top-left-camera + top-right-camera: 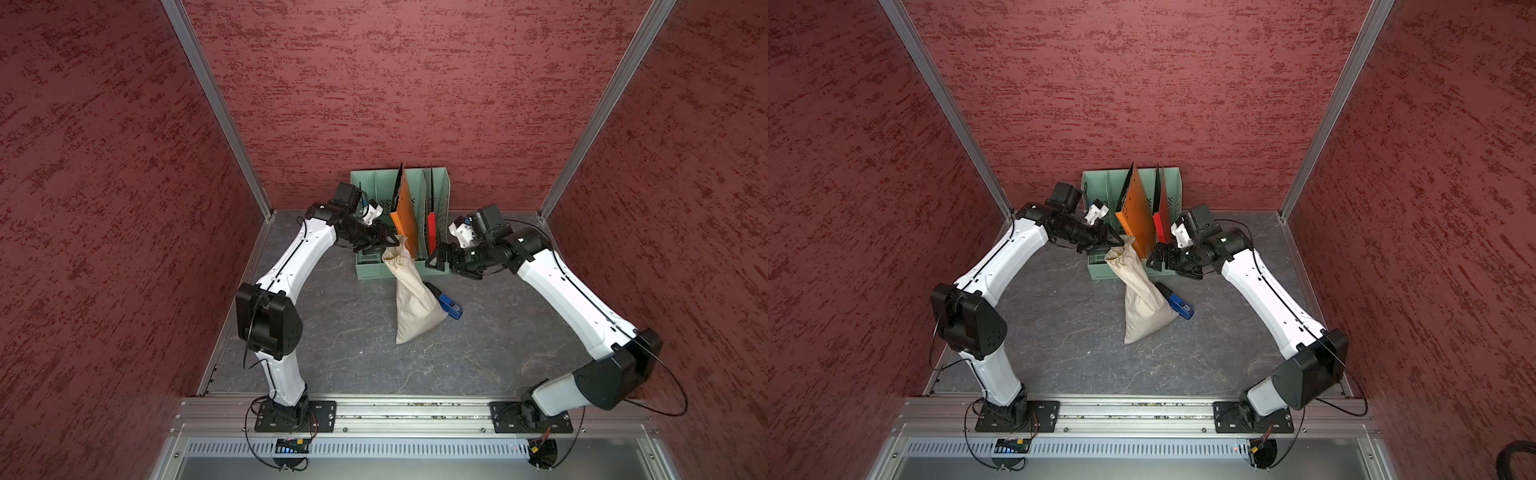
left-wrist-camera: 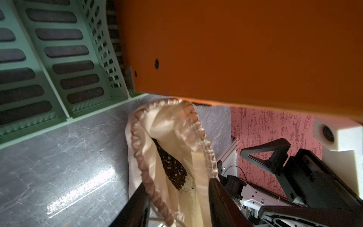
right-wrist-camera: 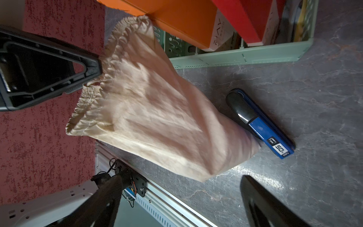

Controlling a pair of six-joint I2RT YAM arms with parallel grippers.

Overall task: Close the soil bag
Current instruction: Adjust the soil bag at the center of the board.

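Straddling one soil bag [image 1: 413, 299] at neck, left jaws, grip unclear, right jaws wide

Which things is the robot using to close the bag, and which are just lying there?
For the job: soil bag; left gripper, jaws either side of the bag's neck; right gripper, open nearby.
Just lying about: green file rack; orange folder; red folder; blue stapler.
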